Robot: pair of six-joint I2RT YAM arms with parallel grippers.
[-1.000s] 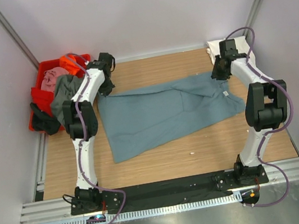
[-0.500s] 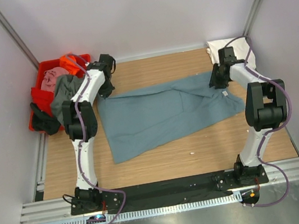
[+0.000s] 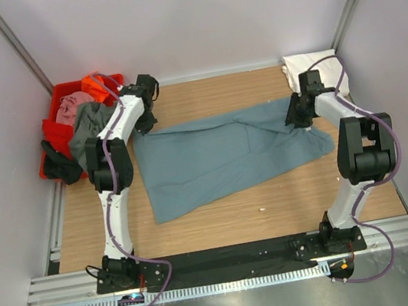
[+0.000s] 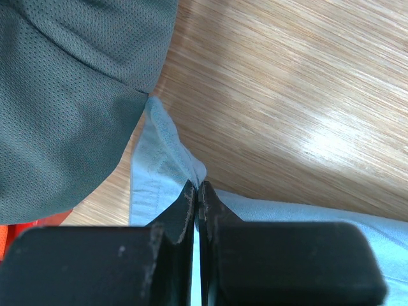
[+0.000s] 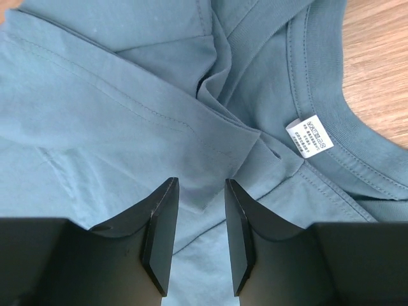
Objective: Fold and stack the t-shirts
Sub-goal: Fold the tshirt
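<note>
A dusty teal-blue t-shirt (image 3: 220,158) lies spread out, partly folded over, in the middle of the table. My left gripper (image 3: 144,125) is at the shirt's back left corner. In the left wrist view it (image 4: 197,189) is shut on a pinch of the shirt's hem (image 4: 159,159). My right gripper (image 3: 296,115) hovers over the shirt's collar end. In the right wrist view it (image 5: 201,186) is open, jaws straddling a fold of the shirt (image 5: 127,115) beside the white neck label (image 5: 309,136). A folded white t-shirt (image 3: 316,64) lies at the back right corner.
A red plastic tub (image 3: 51,137) stands on the table's back left corner and holds grey-green (image 3: 89,126), pink (image 3: 72,104) and orange (image 3: 97,84) shirts. The grey-green shirt (image 4: 70,95) hangs close by my left gripper. White walls enclose the table.
My right gripper has moved left and down, from the shirt's back right edge to over its collar. My left gripper has stayed put, still pinching the corner.
</note>
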